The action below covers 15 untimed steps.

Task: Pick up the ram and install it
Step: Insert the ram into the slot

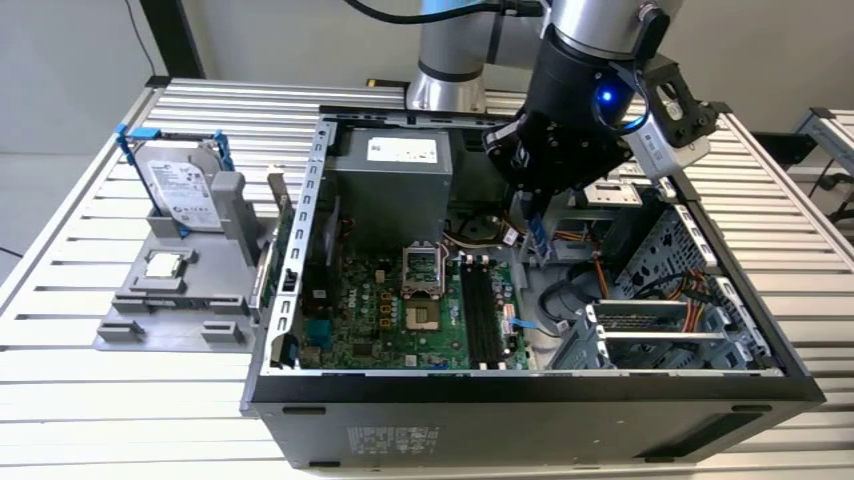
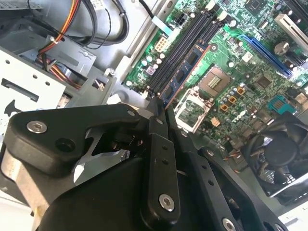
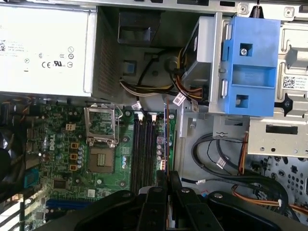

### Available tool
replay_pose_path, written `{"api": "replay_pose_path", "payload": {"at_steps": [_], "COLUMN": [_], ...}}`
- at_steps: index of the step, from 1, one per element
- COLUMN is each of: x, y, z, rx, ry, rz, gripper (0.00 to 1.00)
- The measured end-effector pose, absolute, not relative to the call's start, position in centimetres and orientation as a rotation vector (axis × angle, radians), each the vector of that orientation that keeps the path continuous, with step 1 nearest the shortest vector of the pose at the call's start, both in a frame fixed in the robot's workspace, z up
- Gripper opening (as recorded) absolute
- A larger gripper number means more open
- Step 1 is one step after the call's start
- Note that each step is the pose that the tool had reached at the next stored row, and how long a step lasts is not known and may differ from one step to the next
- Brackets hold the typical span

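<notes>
Fig. My black gripper clamped one long dark blue-green ram stick (edge-on) above four black memory slots; one grey power-supply box and bundled cables crowded near.

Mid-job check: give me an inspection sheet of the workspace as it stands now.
Surface: slatted metal table carrying the open computer case.
Job's things: ram held on edge, lined up along the memory slots beside the open processor socket; it hangs above them, touching no slot.
Clutter: hard drive and processor chip on a grey holder, at the exterior view's left.
Grippers: gripper shut on the ram.
Cables: orange, yellow and black bundle beside the blue drive bracket.
Surroundings: grey wall; second slatted table at the exterior view's right.
</notes>
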<state>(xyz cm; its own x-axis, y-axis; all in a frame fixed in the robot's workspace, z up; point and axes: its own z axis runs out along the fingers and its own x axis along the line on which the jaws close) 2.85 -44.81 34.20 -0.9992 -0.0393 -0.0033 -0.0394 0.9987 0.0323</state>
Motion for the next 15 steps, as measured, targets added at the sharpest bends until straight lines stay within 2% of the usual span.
{"api": "replay_pose_path", "payload": {"at_steps": [15], "x": [2.86], "y": [-44.80], "z": [33.30], "rx": [-0.056], "ry": [3.137], "rz": [0.050], "gripper": [0.00]}}
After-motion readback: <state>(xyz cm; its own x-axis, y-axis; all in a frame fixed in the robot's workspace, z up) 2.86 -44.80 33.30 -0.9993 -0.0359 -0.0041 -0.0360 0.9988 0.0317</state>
